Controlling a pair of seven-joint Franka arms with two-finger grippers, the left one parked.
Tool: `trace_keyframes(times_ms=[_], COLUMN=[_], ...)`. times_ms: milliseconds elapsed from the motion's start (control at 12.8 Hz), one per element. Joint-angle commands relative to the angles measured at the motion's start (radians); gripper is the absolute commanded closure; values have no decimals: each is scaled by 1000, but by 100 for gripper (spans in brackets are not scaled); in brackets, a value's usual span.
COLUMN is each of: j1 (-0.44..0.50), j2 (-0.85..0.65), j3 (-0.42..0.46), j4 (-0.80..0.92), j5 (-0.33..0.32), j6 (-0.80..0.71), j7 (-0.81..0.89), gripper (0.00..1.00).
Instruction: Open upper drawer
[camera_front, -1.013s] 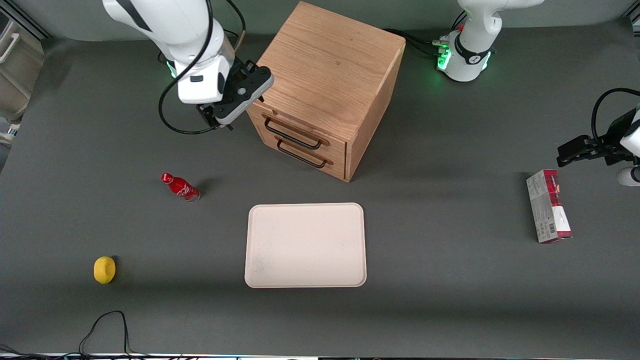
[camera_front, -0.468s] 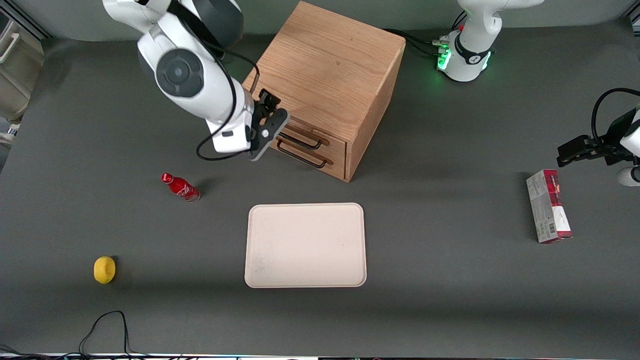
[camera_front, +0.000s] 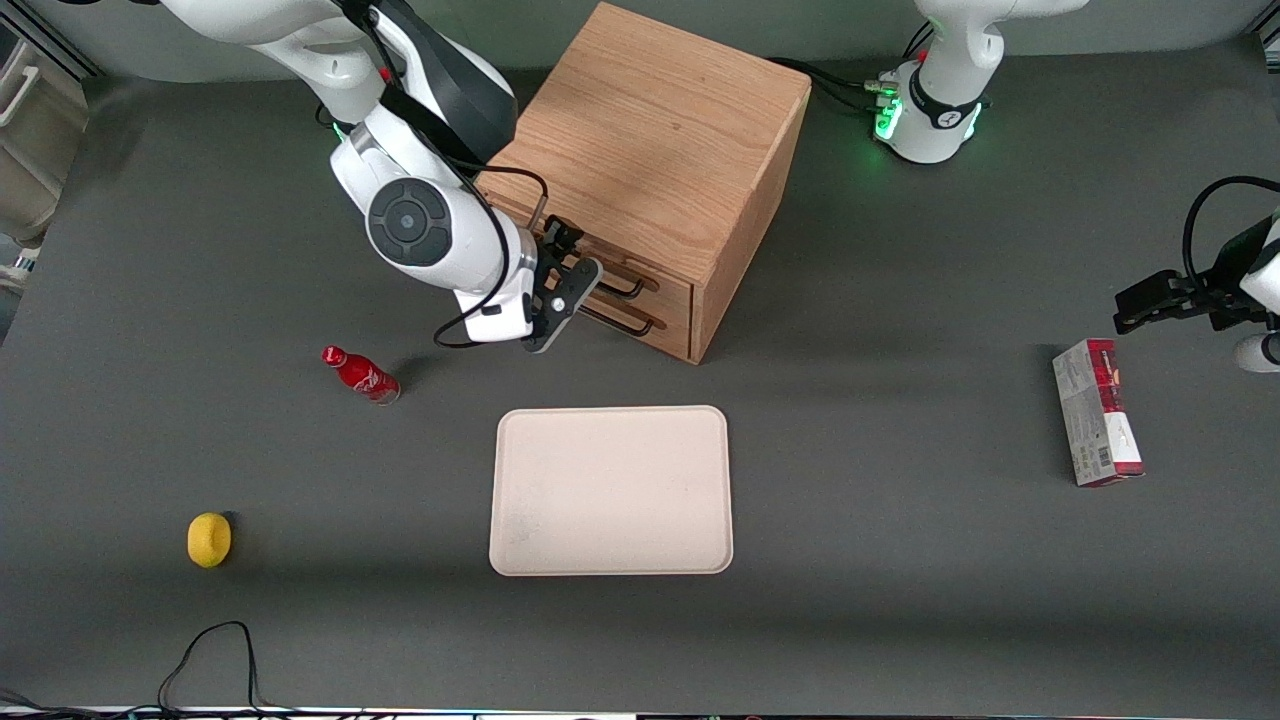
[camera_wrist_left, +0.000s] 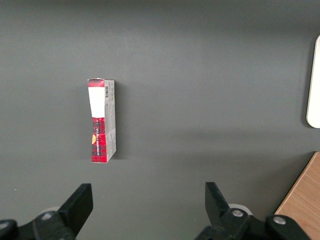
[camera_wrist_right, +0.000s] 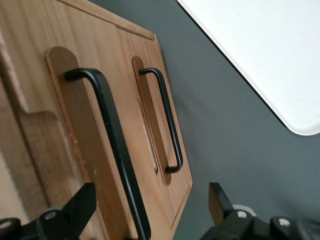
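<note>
The oak-grained upper drawer is sitting shut in the boxy cabinet, its thin black bar handle lying along the drawer front. The hand is hovering in front of that handle with fingers spread wide, gripping nothing.

Claw fingers spread before upper drawer handle, lower handle beside, tray nearer the camera

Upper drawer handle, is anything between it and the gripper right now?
Nothing visible is. The gripper sits open right in front of the cabinet, its fingers straddling the upper drawer handle without closing on it. The lower drawer handle lies just beside it, off the path.
</note>
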Motion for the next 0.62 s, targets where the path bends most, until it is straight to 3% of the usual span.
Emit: trace_keyframes(times_ms=[0, 156, 545], j1=[1, 1, 1], j2=[-1, 13, 34], j3=[2, 2, 0], j4=[-32, -33, -56], j5=[3, -37, -60], j6=[46, 51, 117], j7=[-22, -21, -21], gripper=[0, 0, 0])
